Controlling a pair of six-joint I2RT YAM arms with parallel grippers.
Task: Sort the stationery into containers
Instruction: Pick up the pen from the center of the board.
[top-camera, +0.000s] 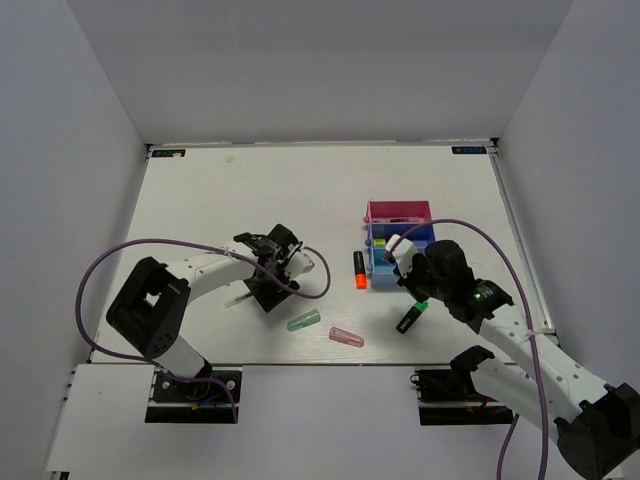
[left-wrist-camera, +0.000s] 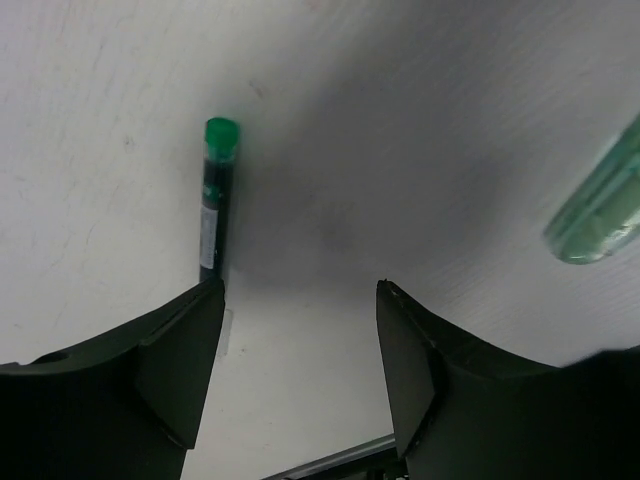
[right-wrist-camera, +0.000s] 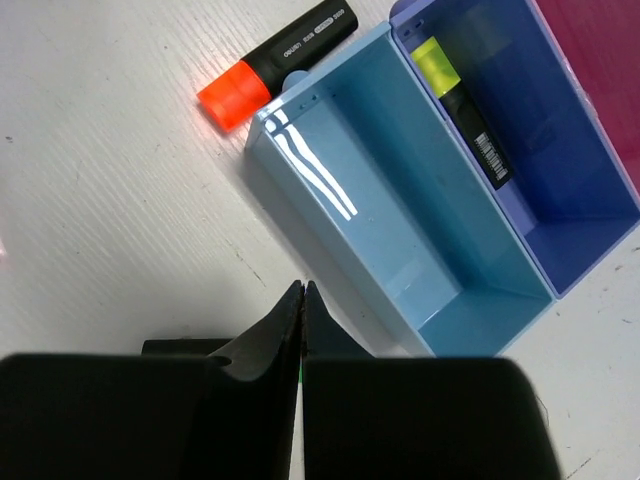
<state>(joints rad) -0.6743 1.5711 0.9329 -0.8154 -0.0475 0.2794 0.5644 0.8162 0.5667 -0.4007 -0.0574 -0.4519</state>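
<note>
1. Left wrist view: left gripper (left-wrist-camera: 300, 292) has its jaws wide apart with nothing between them, low over the table (left-wrist-camera: 420, 110).
2. Pen (left-wrist-camera: 212, 215), dark barrel and green cap, runs 12 to 6. Its lower end sits at the tip of the 9 o'clock finger (left-wrist-camera: 180, 350), outside the gap.
3. Green capsule (left-wrist-camera: 598, 205) at 2 o'clock, apart.
4. Likely step is picking up the pen. Shift toward 9 o'clock until the barrel is centred, keep the jaws across it, then close mid-barrel, not on the cap. Otherwise a finger may land on it and roll it.
5. Right gripper (right-wrist-camera: 302, 292) is pressed closed, holding nothing, at 7 o'clock of the light blue bin (right-wrist-camera: 330, 190).
6. Dark blue bin (right-wrist-camera: 570, 200) holds a yellow highlighter (right-wrist-camera: 462, 100). Orange highlighter (right-wrist-camera: 275, 62) lies on the table just beside the light blue bin's corner.
7. Green highlighter (top-camera: 410, 319) and pink capsule (top-camera: 346, 337) lie loose, unsorted.
</note>
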